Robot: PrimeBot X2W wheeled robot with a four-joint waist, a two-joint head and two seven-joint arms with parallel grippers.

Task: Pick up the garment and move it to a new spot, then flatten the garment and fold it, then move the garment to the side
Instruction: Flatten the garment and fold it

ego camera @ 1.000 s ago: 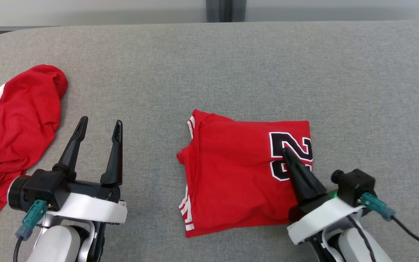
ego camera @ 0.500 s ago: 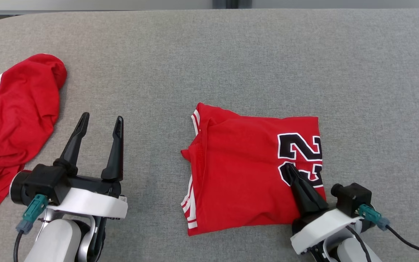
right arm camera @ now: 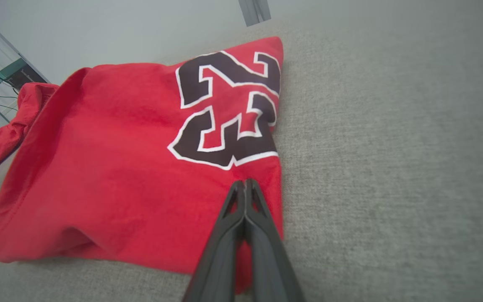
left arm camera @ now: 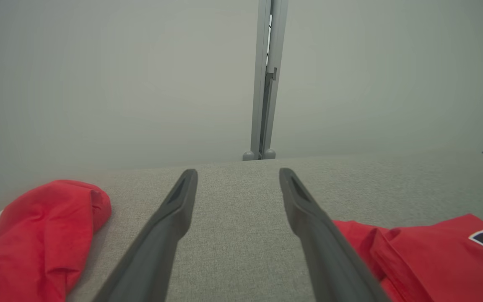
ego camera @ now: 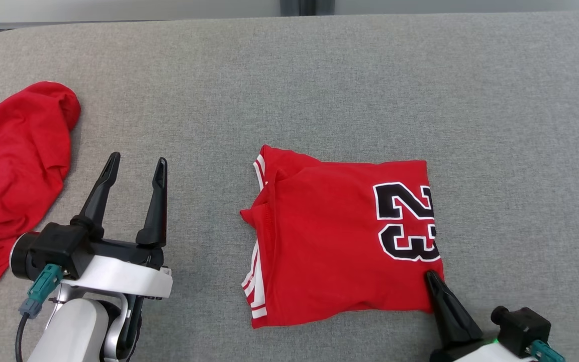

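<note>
The garment is a red jersey with a black "23", lying folded into a rough rectangle in the middle of the grey table. My right gripper is shut, its tips resting over the jersey's near right corner just below the number; in the right wrist view the right gripper has both fingers pressed together on top of the cloth, with nothing pinched. My left gripper stands open over bare table to the left of the jersey. From the left wrist, the left gripper has the jersey at its right.
A second red garment with white trim lies crumpled at the table's left edge, also visible as a red heap left of my left fingers. A grey post stands behind the far edge. Bare cloth surface lies right of the jersey.
My right gripper, shut throughout, has slid back over the "23" toward the near edge and now sits at the jersey's near right corner. The left gripper has held its place.
</note>
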